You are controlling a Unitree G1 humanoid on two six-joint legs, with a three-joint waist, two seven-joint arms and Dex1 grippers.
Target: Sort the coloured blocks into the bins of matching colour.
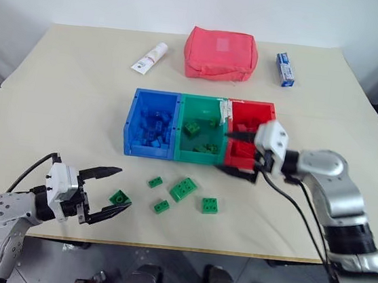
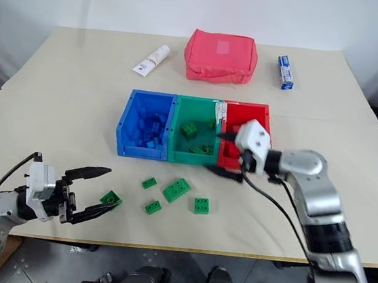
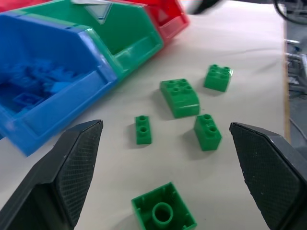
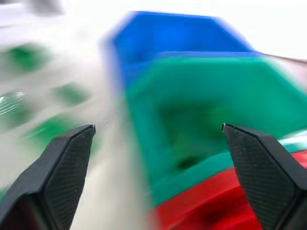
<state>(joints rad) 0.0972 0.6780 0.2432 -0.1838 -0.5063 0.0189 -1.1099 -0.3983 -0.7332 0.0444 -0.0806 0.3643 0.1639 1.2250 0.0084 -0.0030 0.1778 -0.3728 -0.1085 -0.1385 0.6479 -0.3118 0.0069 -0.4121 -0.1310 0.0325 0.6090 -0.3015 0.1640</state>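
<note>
1. Bins (image 1: 197,140): glossy smooth plastic, blue, green, red.
2. Blocks (image 3: 180,97): shiny green plastic, studded.
3. Table (image 1: 71,101): matt, smooth, beige.
4. Pouch (image 1: 219,53): red cloth, soft, matt.
5. Left gripper (image 3: 168,177) pads: black, fine cross-hatched texture.

Five green blocks (image 2: 177,190) before bins (image 2: 190,159)
</note>
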